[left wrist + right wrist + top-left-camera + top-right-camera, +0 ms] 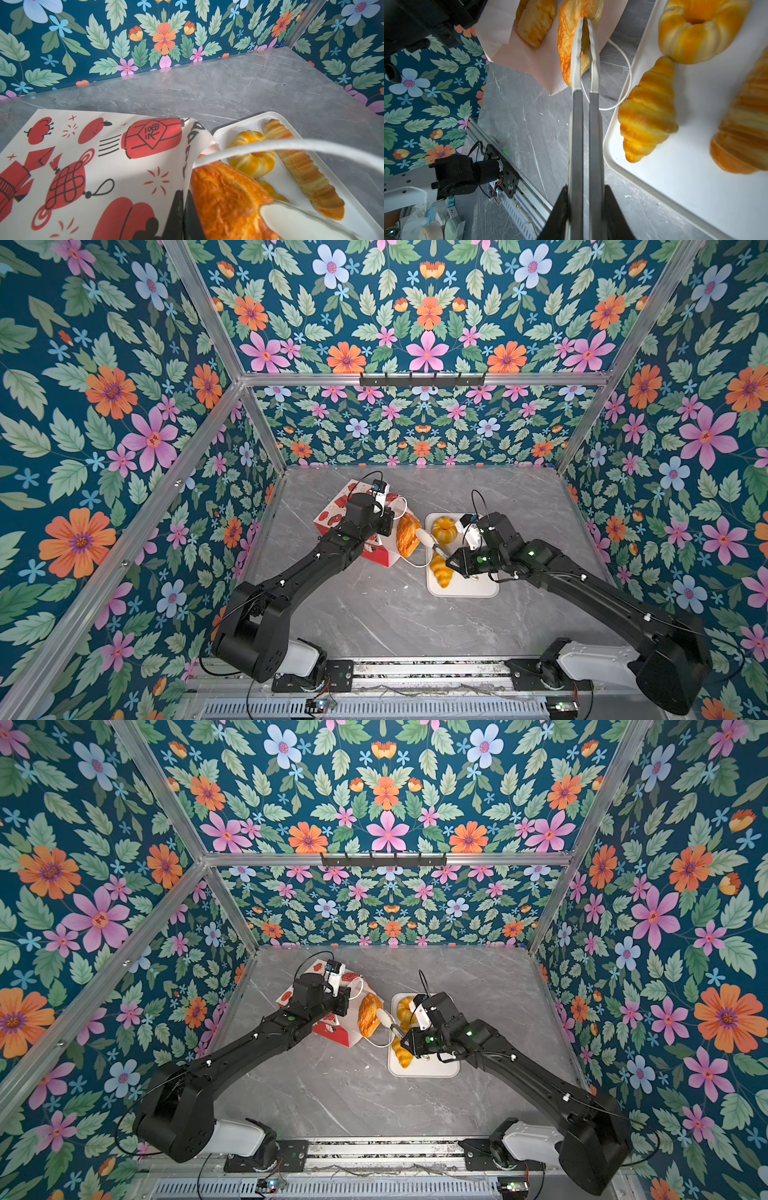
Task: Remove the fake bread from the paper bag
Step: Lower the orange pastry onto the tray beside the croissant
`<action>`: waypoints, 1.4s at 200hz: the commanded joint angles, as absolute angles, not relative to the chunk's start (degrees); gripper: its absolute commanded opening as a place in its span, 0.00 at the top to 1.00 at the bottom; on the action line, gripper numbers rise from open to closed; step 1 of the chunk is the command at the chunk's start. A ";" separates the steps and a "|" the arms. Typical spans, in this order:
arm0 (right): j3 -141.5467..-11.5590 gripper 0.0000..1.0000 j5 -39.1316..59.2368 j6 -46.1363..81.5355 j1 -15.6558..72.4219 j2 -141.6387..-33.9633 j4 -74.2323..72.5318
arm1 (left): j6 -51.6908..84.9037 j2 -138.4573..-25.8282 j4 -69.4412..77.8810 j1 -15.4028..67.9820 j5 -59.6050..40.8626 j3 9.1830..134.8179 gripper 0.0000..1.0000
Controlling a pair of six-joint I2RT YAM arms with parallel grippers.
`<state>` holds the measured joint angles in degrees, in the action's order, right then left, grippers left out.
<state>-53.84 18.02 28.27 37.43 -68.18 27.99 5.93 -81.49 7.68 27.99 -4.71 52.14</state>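
Observation:
The paper bag (335, 511) (331, 1032) lies tipped on the grey table, its mouth facing the tray. My left gripper (184, 194) is shut on the bag's rim (187, 162). My right gripper (451, 562) (586, 188) is shut on grey tongs (577, 135) with white tips (426, 537). The tips pinch a flaky orange pastry (406, 536) (369, 1014) (224, 197) (566, 41) at the bag's mouth. In the right wrist view another piece of fake bread (535, 20) sits deeper inside the bag.
A white tray (469, 589) (685, 187) right of the bag holds a ring bun (444, 529) (251, 158), a croissant (440, 570) (648, 108) and a twisted loaf (301, 168). A white cord handle (291, 145) loops to the tray's left edge. Floral walls surround the table.

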 commanded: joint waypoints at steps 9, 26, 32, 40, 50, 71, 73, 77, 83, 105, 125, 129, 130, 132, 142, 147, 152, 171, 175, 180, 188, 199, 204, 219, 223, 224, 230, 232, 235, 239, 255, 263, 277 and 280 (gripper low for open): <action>-52.40 1.00 15.40 28.14 37.44 -61.99 32.48 | 6.24 -81.50 8.70 27.95 -3.74 52.38 1.00; -51.85 1.00 13.81 28.80 37.49 -58.13 35.90 | 6.21 -81.64 8.70 27.95 -3.53 52.25 1.00; -51.77 1.00 13.21 29.06 37.44 -56.71 37.16 | 6.24 -81.58 8.75 27.95 -3.60 52.21 1.00; -51.68 1.00 12.10 29.42 37.52 -54.93 39.16 | 6.23 -81.58 8.79 27.95 -3.67 52.21 1.00; -51.67 1.00 10.84 29.85 37.44 -52.77 41.73 | 6.24 -81.57 8.94 27.95 -3.69 52.21 1.00; -51.68 1.00 8.30 30.94 37.44 -48.75 47.36 | 6.11 -81.56 9.05 27.95 -3.69 52.21 1.00; -51.68 1.00 8.09 31.07 37.44 -48.42 47.72 | 6.10 -81.56 9.10 27.95 -3.69 52.23 1.00; -51.68 1.00 7.73 31.30 37.44 -47.72 48.67 | 6.15 -81.57 9.14 27.97 -3.67 52.27 1.00; -51.53 1.00 7.28 31.82 37.44 -46.84 49.95 | 6.17 -81.60 9.14 27.95 -3.69 52.29 1.00; -50.80 1.00 5.24 33.43 37.46 -43.37 53.57 | 6.06 -81.76 9.45 27.95 -4.04 52.30 1.00; -50.70 1.00 4.02 34.90 37.44 -40.99 56.69 | 6.06 -82.08 9.49 27.95 -4.61 52.55 1.00; -50.78 1.00 3.82 35.17 37.45 -40.55 57.32 | 6.10 -82.09 9.49 27.95 -4.73 52.56 1.00; -50.79 1.00 3.80 35.25 37.45 -40.45 57.49 | 6.08 -82.09 9.49 27.95 -4.74 52.56 1.00; -50.84 1.00 3.67 35.36 37.44 -40.26 57.83 | 6.03 -82.09 9.49 27.99 -4.74 52.56 1.00; -50.89 1.00 3.28 35.99 37.44 -39.12 59.26 | 6.06 -82.15 9.59 27.99 -4.99 52.56 1.00; -50.89 1.00 3.27 36.24 37.44 -38.59 59.85 | 6.05 -82.11 9.58 27.95 -5.05 52.58 1.00; -50.81 1.00 3.25 36.43 37.44 -38.06 60.37 | 6.07 -82.07 9.58 27.95 -5.10 52.60 1.00; -50.50 1.00 3.66 37.30 37.44 -36.75 61.90 | 6.06 -81.86 9.92 27.95 -5.10 52.25 1.00; -50.33 1.00 3.77 37.48 37.44 -36.58 61.94 | 6.06 -81.85 9.97 27.96 -5.12 52.17 1.00; -50.05 1.00 3.92 37.59 37.46 -36.37 62.17 | 6.05 -81.83 10.02 27.99 -5.25 52.12 1.00; -49.44 1.00 4.26 37.73 37.45 -36.17 62.05 | 6.06 -81.76 10.10 27.95 -5.36 52.03 1.00; -48.42 1.00 4.56 37.95 37.44 -35.93 61.67 | 6.15 -81.68 10.11 27.96 -5.45 51.90 1.00; -47.91 1.00 4.73 38.05 37.44 -35.84 61.46 | 6.22 -81.62 10.17 27.96 -5.52 51.81 1.00; -46.16 1.00 5.33 38.21 37.44 -35.60 60.30 | 6.24 -81.40 10.28 27.97 -5.70 51.60 1.00; -45.64 1.00 5.51 38.24 37.45 -35.56 59.94 | 6.22 -81.44 10.28 27.95 -5.79 51.51 1.00; -45.59 1.00 5.52 38.28 37.45 -35.58 59.85 | 6.23 -81.41 10.33 27.95 -5.80 51.51 1.00; -44.86 1.00 5.75 38.51 37.44 -35.56 59.36 | 6.33 -81.35 10.30 28.00 -5.85 51.44 1.00; -44.66 1.00 5.79 38.59 37.44 -35.52 59.23 | 6.33 -81.36 10.29 27.96 -5.88 51.42 1.00; -44.39 1.00 5.84 38.51 37.46 -35.53 59.13 | 6.33 -81.37 10.28 27.95 -5.89 51.43 1.00; -44.11 1.00 6.01 38.57 37.45 -35.53 58.92 | 6.33 -81.31 10.28 27.95 -5.89 51.42 1.00; -43.11 1.00 6.24 38.72 37.44 -35.53 58.47 | 6.33 -81.21 10.37 27.97 -5.98 51.33 1.00; -42.81 1.00 6.40 38.77 37.45 -35.54 58.21 | 6.36 -81.32 10.45 27.95 -5.98 51.33 1.00; -42.54 1.00 6.28 38.81 37.44 -36.12 57.80 | 6.39 -81.48 10.63 27.99 -6.10 51.38 1.00; -42.46 1.00 6.26 38.78 37.44 -36.23 57.64 | 6.44 -81.55 10.68 27.95 -6.15 51.38 1.00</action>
<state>-42.68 5.91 38.15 37.43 -35.68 60.58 6.07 -81.60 8.60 27.99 -5.67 51.46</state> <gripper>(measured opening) 0.237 0.050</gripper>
